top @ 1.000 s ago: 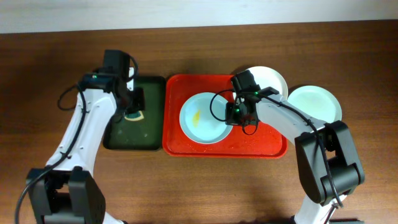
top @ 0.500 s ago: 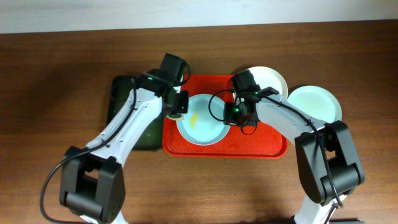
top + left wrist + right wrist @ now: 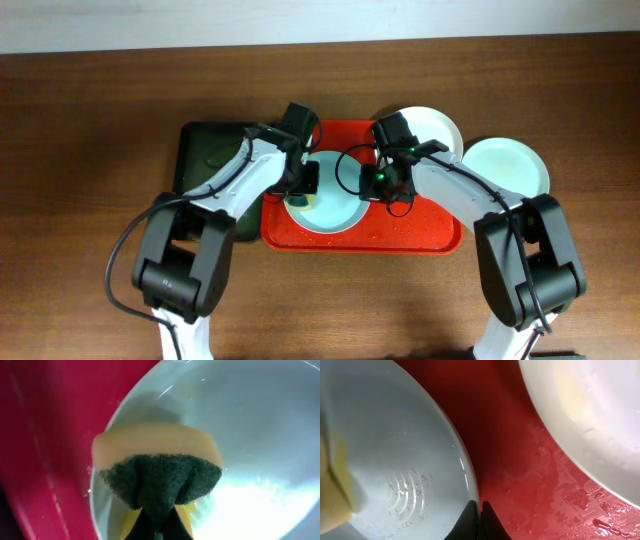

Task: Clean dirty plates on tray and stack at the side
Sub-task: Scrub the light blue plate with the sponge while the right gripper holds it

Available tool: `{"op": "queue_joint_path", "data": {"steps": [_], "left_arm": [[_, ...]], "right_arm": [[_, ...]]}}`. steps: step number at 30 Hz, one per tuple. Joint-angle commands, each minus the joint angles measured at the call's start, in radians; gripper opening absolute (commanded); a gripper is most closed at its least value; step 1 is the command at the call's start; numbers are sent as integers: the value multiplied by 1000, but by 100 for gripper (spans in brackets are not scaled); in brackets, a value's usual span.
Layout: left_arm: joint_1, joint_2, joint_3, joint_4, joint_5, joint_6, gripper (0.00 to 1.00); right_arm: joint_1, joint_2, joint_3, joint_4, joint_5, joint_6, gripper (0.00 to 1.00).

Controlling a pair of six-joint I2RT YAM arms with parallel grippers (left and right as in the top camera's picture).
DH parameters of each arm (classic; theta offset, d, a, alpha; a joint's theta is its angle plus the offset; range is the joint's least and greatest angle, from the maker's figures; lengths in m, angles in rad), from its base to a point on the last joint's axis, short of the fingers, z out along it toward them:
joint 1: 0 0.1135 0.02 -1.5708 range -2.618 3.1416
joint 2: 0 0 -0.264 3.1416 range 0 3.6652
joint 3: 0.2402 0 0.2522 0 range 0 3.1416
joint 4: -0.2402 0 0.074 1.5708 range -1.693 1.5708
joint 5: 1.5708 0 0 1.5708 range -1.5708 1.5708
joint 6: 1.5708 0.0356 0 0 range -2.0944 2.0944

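The pale blue plate (image 3: 338, 208) lies inside the red tray (image 3: 425, 236), in the tray's left half. The left tool (image 3: 306, 184) hangs over the side of that plate nearest the tray's left rim. It is narrow, its jaws clamped on a sponge (image 3: 157, 467) of yellow foam with a dark green scouring face. The sponge presses on the plate's wet inner surface.

The right tool (image 3: 378, 188) sits near the tray's middle, at the blue plate's right edge. Its tips (image 3: 479, 512) are pinched together on the plate's thin rim.

The white plate (image 3: 437, 128) overlaps the tray's far right corner. The mint green plate (image 3: 510, 165) lies on the wooden surface (image 3: 100, 120) just right of the tray. A dark green tray (image 3: 205, 150) lies just beside the red tray's left rim.
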Motion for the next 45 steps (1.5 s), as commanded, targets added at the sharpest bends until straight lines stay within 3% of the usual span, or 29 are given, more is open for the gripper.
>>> {"op": "queue_joint_path", "data": {"steps": [1, 8, 14, 17, 21, 29, 36, 39, 45], "left_arm": [[-2, 35, 16, 11, 17, -33, 0], [-2, 133, 16, 21, 89, -32, 0], [-1, 141, 16, 82, 388, 16, 0], [5, 140, 36, 79, 413, 18, 0], [9, 109, 122, 0, 393, 58, 0], [9, -53, 135, -93, 114, 39, 0], [9, -44, 45, -24, 69, 5, 0], [7, -44, 21, -2, -19, -70, 0], [6, -8, 7, 23, 16, -69, 0]], "right_arm": [[0, 11, -10, 3, -1, 4, 4], [0, 11, -10, 3, 2, 4, 4], [0, 11, -10, 3, 2, 4, 4], [0, 11, -10, 3, 2, 4, 4], [0, 11, -10, 3, 2, 4, 4], [0, 11, -10, 3, 21, 4, 4], [0, 11, -10, -3, 21, 3, 4], [0, 11, -10, -5, 21, 3, 4], [0, 11, -10, -5, 21, 3, 4]]}}
